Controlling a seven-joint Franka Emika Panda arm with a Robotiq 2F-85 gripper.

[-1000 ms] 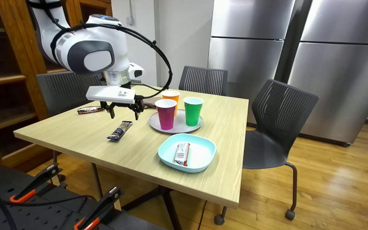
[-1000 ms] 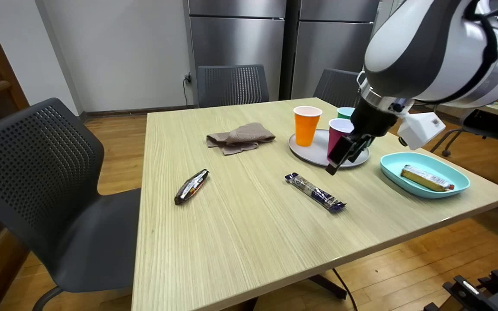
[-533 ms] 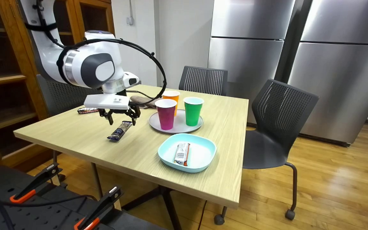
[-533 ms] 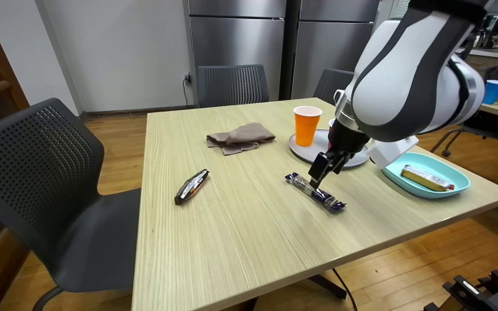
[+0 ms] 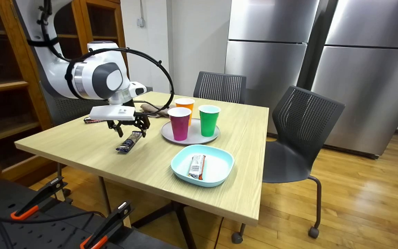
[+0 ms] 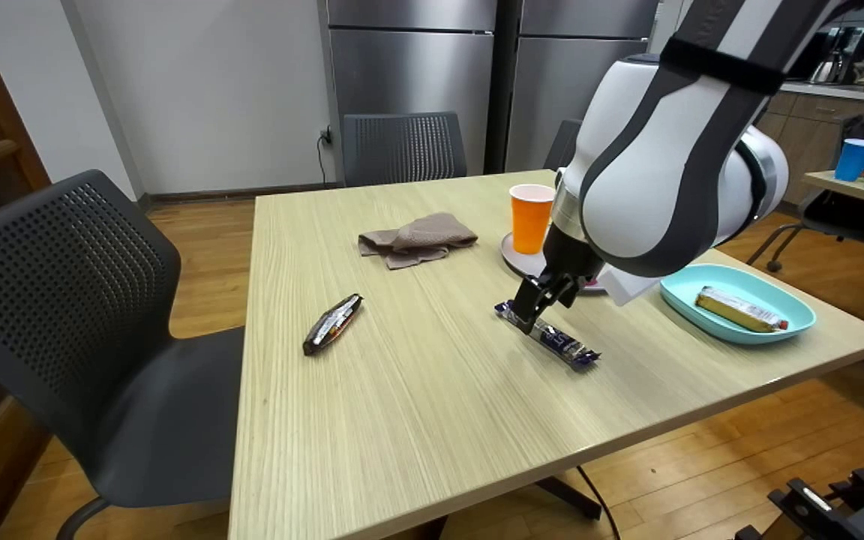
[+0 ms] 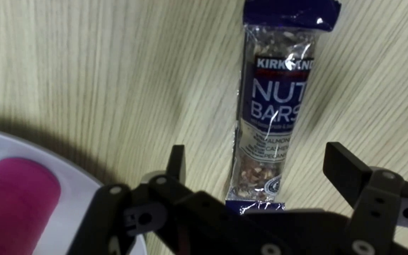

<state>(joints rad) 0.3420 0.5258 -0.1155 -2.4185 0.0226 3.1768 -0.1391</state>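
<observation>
- Hanging low over the table (image 6: 372,375), the gripper (image 7: 255,157) is showing jaws set wide apart.
- Nut bar (image 7: 275,106) is lying flat on the table, showing between the jaws in the wrist view.
- Magenta cup (image 5: 179,128), orange cup (image 6: 529,229) and green cup (image 5: 208,124) are standing upright on a gray plate (image 5: 194,134) nearby.
- Blue dish (image 5: 219,167) is holding a wrapped bar (image 5: 196,166).
- Brown cloth (image 6: 424,238) is lying crumpled.

Arm (image 6: 679,165) bent, wrist (image 5: 120,97) angled steeply downward, fingers (image 7: 347,173) spread wide apart

Wrist view | nut bar (image 7: 273,106) — finest print blurred | magenta cup (image 7: 11,205) — cut off at left and bottom
</observation>
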